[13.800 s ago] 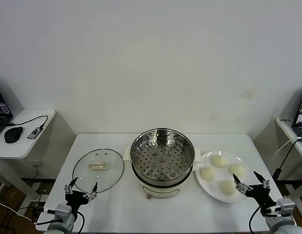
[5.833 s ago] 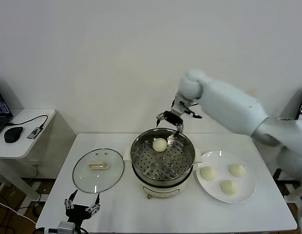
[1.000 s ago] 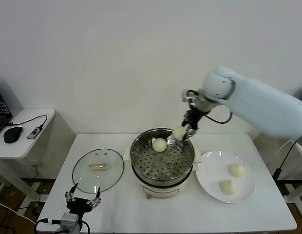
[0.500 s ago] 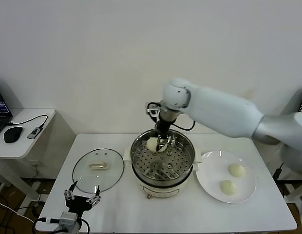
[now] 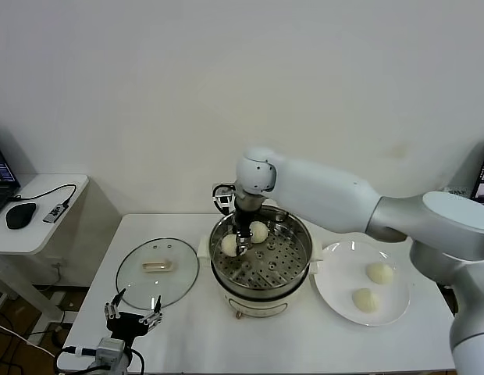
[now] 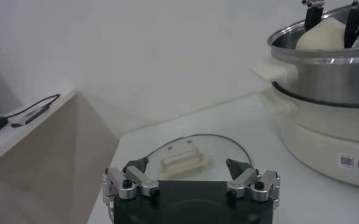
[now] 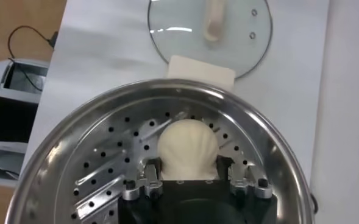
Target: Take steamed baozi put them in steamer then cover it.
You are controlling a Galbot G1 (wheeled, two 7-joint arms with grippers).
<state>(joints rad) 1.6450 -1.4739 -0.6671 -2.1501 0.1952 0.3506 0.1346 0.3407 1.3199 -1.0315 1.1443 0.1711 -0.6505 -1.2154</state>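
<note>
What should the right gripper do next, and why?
Probably open and lift away. The right gripper holds a bun low inside the steamer, beside the other bun there. Two more wait on the plate.

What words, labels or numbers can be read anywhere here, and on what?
None can be read.
Small sticker on the steamer base: barcode-like marks, too small to read.
Round mark beside it, at the picture's edge: cut off, unreadable.
Laptop screens at the far edges of the head view: too small to read.
</note>
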